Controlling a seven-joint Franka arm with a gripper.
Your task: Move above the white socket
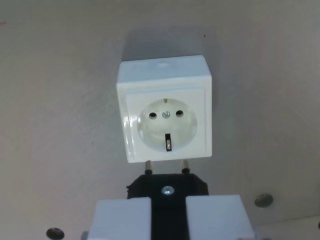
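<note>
One white socket (165,110) sits just beyond one black plug (168,186) clamped in the gripper (169,217).

The socket is a single square box on a pale grey table (55,100), lying in the upper middle of the wrist view, its round recess facing the camera. In that recess I count two dark pin holes side by side, one small screw between them, and one dark earth clip at the lower edge. The plug has two metal pins (148,166) that point toward the socket, their tips at its lower edge, and one silver screw on its body. Two white fingers (122,217) stand at the bottom, one on each side of the plug, closed against it. Two dark round bolt heads (263,200) show in the table, one toward each bottom corner.
</note>
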